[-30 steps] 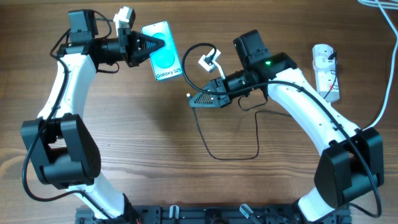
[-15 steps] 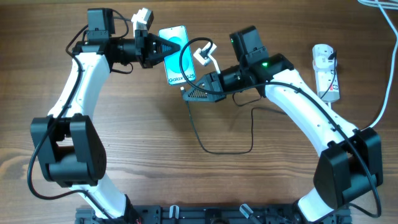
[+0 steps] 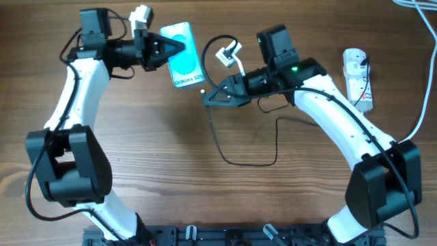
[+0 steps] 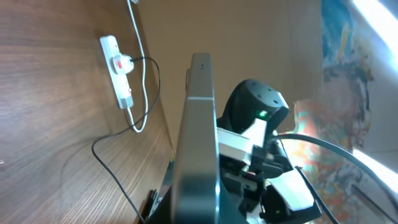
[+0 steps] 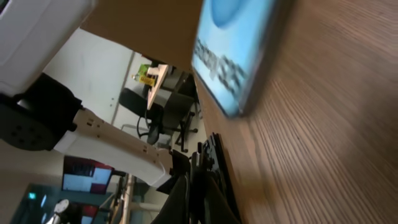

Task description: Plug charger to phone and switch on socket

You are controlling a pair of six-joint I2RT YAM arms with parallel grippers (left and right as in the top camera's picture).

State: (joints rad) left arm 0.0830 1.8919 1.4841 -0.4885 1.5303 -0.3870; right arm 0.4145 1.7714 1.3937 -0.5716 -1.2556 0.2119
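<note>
The phone (image 3: 186, 65), with its turquoise-and-white screen, is held off the table at the back left by my left gripper (image 3: 179, 46), which is shut on its left long edge. The left wrist view shows the phone edge-on (image 4: 198, 143). My right gripper (image 3: 207, 97) is shut on the plug end of the charger, just right of the phone's lower end and apart from it. The thin black cable (image 3: 249, 164) loops over the table toward the socket (image 3: 356, 78), a white strip at the far right, which also shows in the left wrist view (image 4: 117, 71). The right wrist view shows the phone (image 5: 230, 50) above the shut fingers (image 5: 198, 199).
A thick white cord (image 3: 429, 41) runs from the back right corner down the table's right edge. Both arms reach across the back of the wooden table, and the cable loop lies between them.
My left arm swung right with the phone toward the right gripper, then back left. My right gripper moved up and left with the plug and has tilted slightly.
</note>
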